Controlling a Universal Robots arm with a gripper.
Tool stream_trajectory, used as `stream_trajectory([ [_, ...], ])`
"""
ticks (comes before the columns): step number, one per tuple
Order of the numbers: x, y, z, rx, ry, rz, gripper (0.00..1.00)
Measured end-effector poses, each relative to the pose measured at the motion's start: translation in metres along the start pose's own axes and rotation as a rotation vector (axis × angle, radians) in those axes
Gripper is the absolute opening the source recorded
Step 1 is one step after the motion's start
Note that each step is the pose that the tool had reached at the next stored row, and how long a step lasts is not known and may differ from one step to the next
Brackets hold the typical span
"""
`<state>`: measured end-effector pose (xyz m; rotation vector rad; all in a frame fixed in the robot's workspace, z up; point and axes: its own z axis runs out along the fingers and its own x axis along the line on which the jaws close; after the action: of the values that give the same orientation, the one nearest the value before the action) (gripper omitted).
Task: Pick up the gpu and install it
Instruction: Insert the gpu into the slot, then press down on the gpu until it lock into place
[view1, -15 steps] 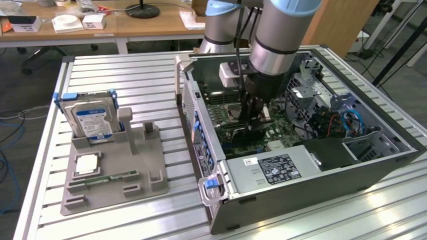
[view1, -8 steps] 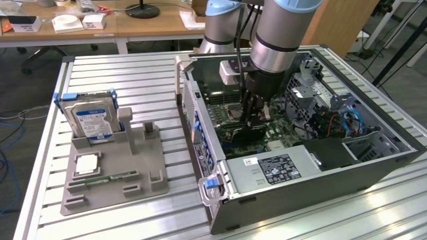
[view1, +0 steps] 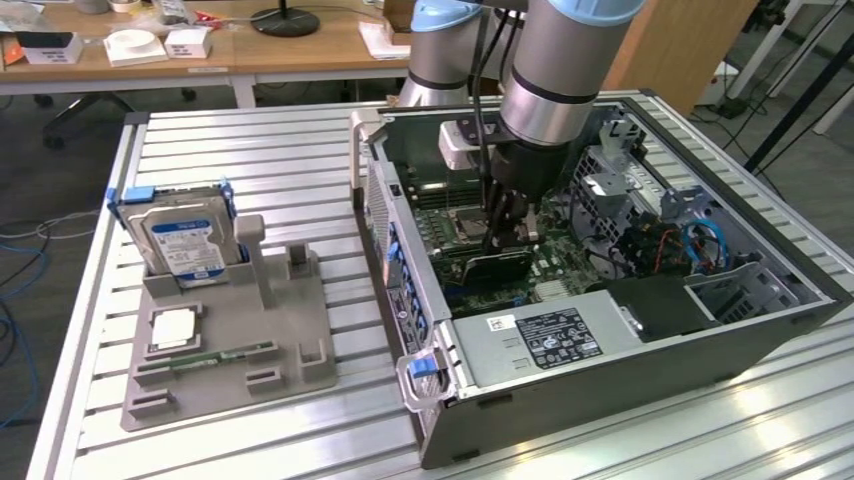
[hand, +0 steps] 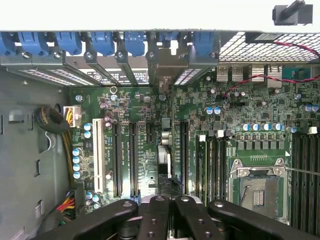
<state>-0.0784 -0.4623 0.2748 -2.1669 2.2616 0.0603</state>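
With the gpu (view1: 491, 268) edge-down under the closed end effector (view1: 505, 238) inside the open computer case (view1: 627, 350), just over the motherboard (hand: 150, 150), the install step is judged under way, calling for exact alignment with an expansion slot (hand: 133, 160).

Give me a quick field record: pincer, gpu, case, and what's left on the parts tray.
pincer: shut, down inside the open computer case, right above the gpu
gpu: on edge among the motherboard's expansion slots, bracket end toward the case's rear wall; full seating cannot be told
grip: cannot tell whether the card is clamped
parts tray: on the exterior view's left; holds the upright hard drive, a CPU and a memory stick
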Motion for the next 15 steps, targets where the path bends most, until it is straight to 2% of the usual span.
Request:
stream_trajectory([
  [15,0.0001,0.0002,0.0022,0.0014,0.0004,0.0,0.11],
])
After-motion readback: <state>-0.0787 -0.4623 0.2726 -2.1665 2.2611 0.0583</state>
